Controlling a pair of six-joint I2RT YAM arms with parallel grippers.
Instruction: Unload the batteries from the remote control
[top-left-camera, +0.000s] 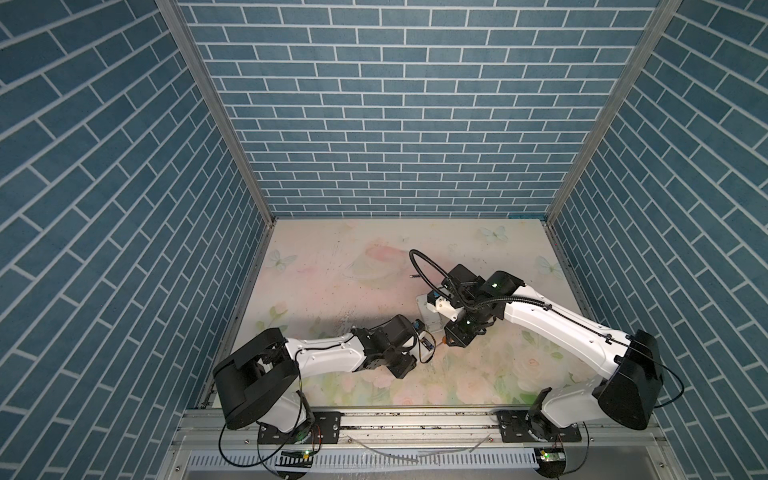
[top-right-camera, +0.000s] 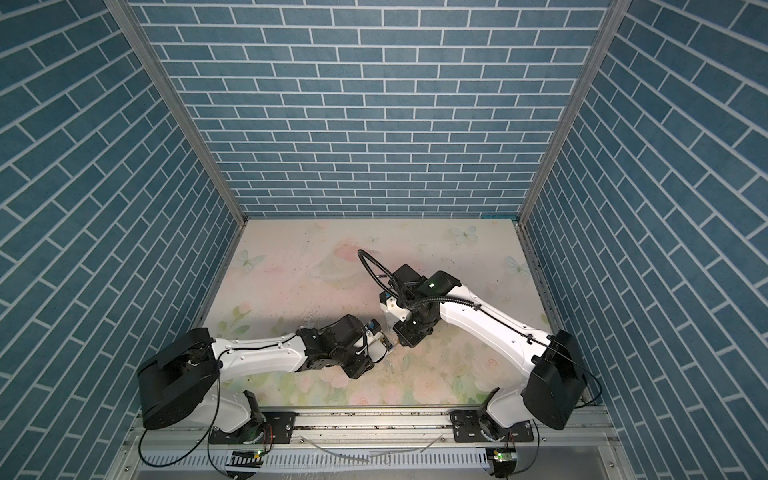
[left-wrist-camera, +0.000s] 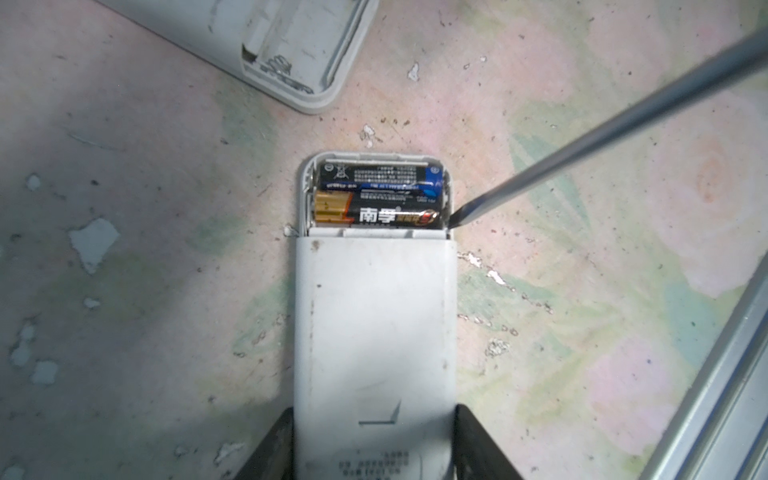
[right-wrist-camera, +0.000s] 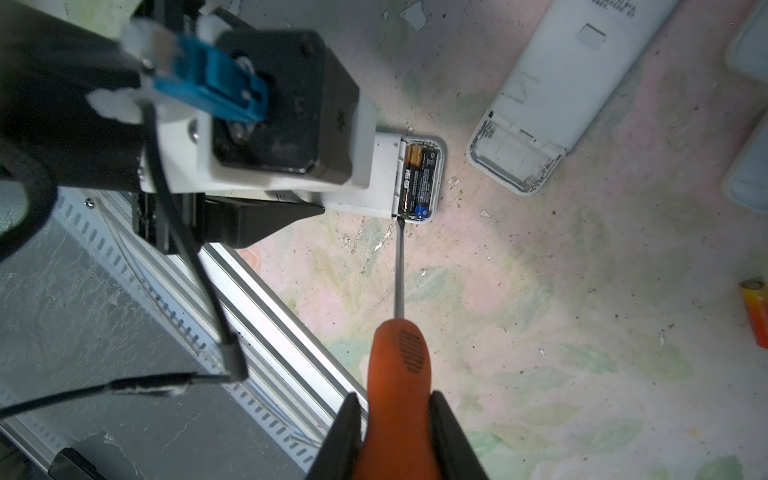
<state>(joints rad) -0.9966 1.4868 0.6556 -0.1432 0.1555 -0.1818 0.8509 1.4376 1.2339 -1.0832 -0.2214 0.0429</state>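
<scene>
- The left pincer (left-wrist-camera: 374, 411) pinched a white remote (left-wrist-camera: 374, 324) by its long sides, back upward on the floral desk (left-wrist-camera: 145, 291), with the battery bay uncovered at the end farthest from the pincer
- Two batteries (right-wrist-camera: 415, 183) lay side by side across that bay: a black-and-gold battery (left-wrist-camera: 374, 214) nearer the left pincer, and a black-and-blue battery (left-wrist-camera: 378, 178) just beyond it
- The right pincer (right-wrist-camera: 392, 399) was clamped on the orange handle of a screwdriver (right-wrist-camera: 399, 365); its steel shaft ran straight out from the jaws, and the tip met the bay's rim beside the end of the black-and-gold battery
- A second remote (right-wrist-camera: 561, 83) lay beyond the held one and apart from it, its bay open
- An orange battery (right-wrist-camera: 754, 311) lay loose on the desk, well off to one side of the right pincer
</scene>
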